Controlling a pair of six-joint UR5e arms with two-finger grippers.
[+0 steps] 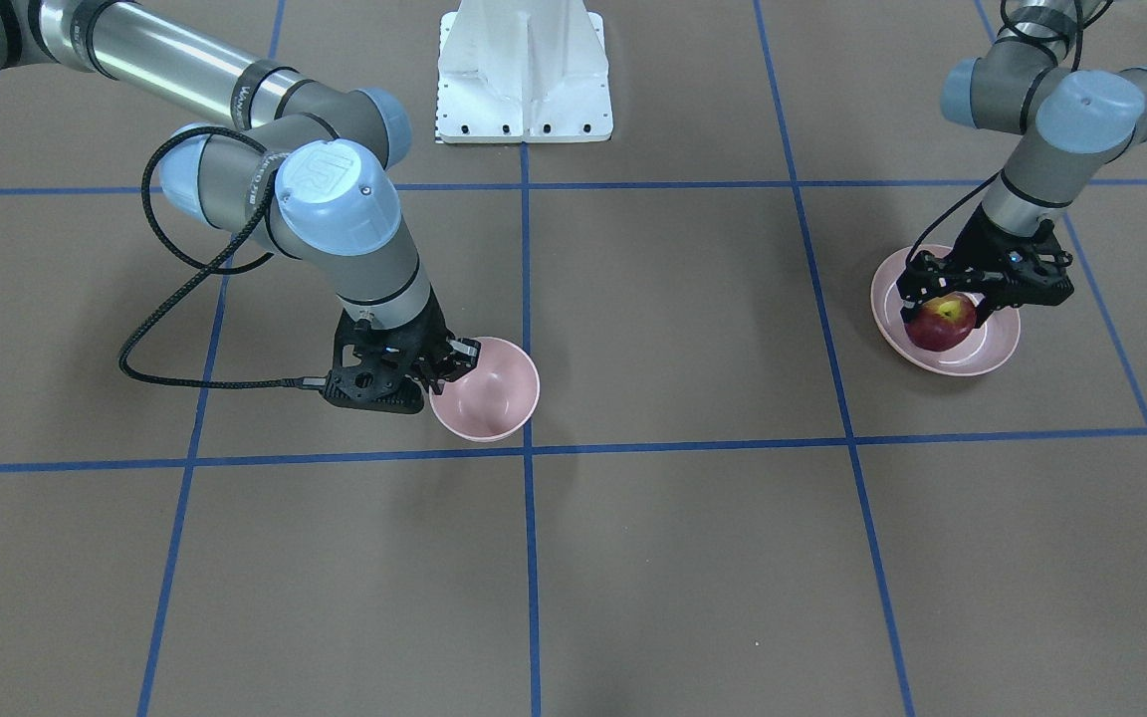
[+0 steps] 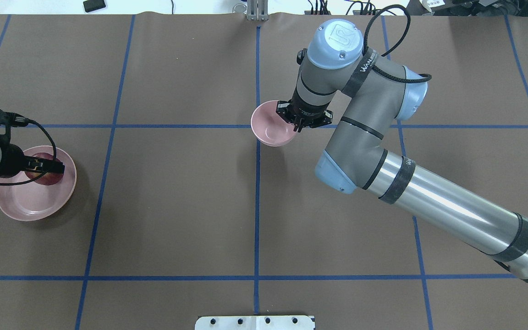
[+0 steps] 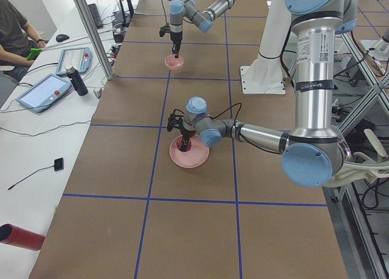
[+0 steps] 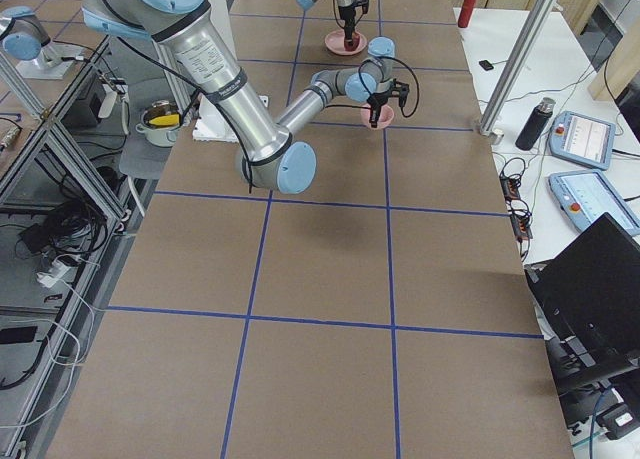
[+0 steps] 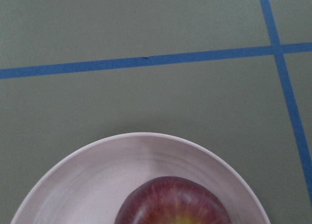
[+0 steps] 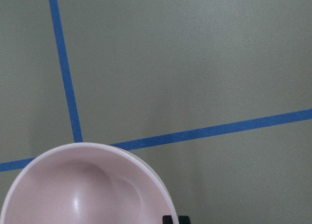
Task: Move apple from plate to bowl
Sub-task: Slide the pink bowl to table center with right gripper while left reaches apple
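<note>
Apple sits on the plate at the robot's left end of the table, with the left gripper lowered over it, its 2 fingers straddling the fruit. Whether the pads are already pressing on the skin cannot be told. Well apart, near the table's middle, the right gripper appears to pinch the rim of the empty bowl, 1 finger inside and 1 outside.

The step in hand looks like the grasp. It probably calls for closing across the apple's widest part, firmly enough that the round, smooth fruit does not roll out. A straight lift should then clear the plate's sloping rim before any travel. The bowl looks only moderately wider than the apple, so the release needs careful centring, away from the finger inside the rim.
</note>
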